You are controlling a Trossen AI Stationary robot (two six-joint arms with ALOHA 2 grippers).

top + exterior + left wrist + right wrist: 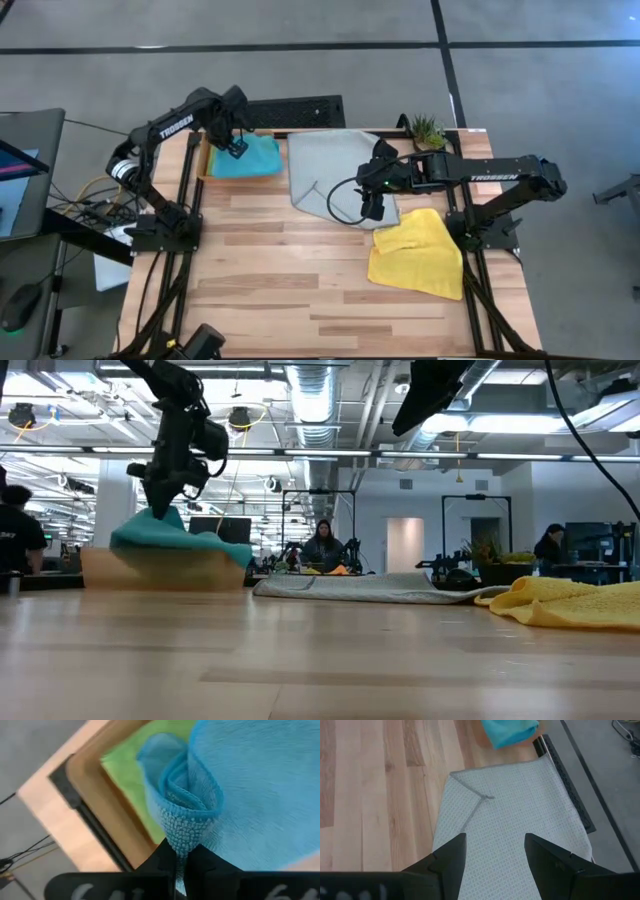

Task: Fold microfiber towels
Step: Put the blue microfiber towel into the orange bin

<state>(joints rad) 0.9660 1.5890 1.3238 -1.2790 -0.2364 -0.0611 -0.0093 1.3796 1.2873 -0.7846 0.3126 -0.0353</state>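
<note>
The sky blue towel [250, 160] lies in the orange tray [207, 165] at the table's far left, on top of the lime green towel [127, 767]. My left gripper [237, 147] stands over it, shut on it. The pale grey towel [330, 170] lies spread flat at the far middle, one corner folded over [482, 797]. My right gripper [495, 865] hovers open above the grey towel's near right part without touching it. The yellow towel [415, 255] lies crumpled at the near right. My left gripper pinches a bunched fold of the sky blue towel [186, 837] between its two fingers, several layers curled together. The fingers come from above, pointing almost straight down. The pinched part rises to a peak [160, 518]; the rest of the towel [200, 545] drapes slack over the tray.
A small potted plant [428, 130] stands at the far right corner. A dark perforated panel [290, 110] lies beyond the table's far edge. Bare wood [290, 280] stretches across the near left and middle. People sit at desks in the room behind [325, 548].
</note>
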